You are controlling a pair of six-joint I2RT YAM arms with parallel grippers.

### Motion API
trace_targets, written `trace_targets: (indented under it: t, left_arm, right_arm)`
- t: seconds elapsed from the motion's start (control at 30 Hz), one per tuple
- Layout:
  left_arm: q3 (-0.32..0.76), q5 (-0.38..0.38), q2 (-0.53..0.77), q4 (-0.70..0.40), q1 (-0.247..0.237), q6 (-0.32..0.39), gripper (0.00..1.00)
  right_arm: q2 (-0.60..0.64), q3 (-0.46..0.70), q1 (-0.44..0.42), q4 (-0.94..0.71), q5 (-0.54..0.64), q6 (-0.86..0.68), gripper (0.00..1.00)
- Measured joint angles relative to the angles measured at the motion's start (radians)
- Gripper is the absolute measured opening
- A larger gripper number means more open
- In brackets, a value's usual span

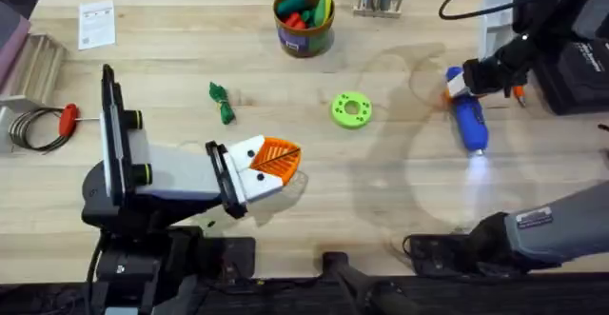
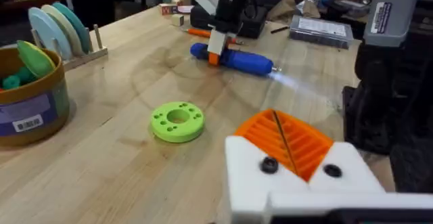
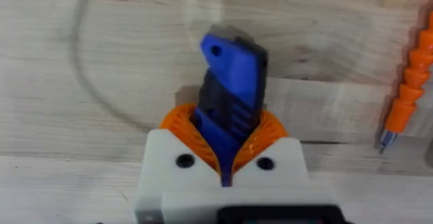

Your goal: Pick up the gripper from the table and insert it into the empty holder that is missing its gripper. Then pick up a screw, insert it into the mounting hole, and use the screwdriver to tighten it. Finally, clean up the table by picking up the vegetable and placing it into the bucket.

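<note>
While the right gripper (image 3: 226, 153) clamps the screwdriver (image 1: 468, 120), the left gripper (image 1: 276, 163) rests with its orange pads pressed together on nothing.

The screwdriver lies flat on the table (image 1: 381, 201) at the far right, its long axis running roughly toward and away from the arm bases, lit tip pointing toward the bases; the right gripper's pads pinch it at the rear end, so the tool sits directly in that arm's grip. The left gripper, mid-table, is well apart from it, with a green disc (image 1: 351, 108) between them. I judge the tightening step is at hand: the tool must be lifted and its tip swung toward the left gripper. The vegetable (image 1: 223, 102) lies beyond the left gripper, nearer that arm, and the bucket (image 1: 303, 31) stands at the far edge.
</note>
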Motion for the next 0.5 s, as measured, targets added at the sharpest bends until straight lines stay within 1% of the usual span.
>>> trace_targets:
  t: [0.03,0.07,0.5]
  left_arm:
    - [0.000,0.000,0.000,0.000,0.000,0.000,0.005]
    - [0.000,0.000,0.000,0.000,0.000,0.000,0.005]
    - [0.000,0.000,0.000,0.000,0.000,0.000,0.005]
  right_arm:
    - [0.002,0.000,-0.001,0.000,0.003,0.005,0.044]
    - [0.004,0.000,-0.003,0.001,0.003,0.005,0.021]
    - [0.003,0.002,-0.003,-0.002,0.002,0.004,0.023]
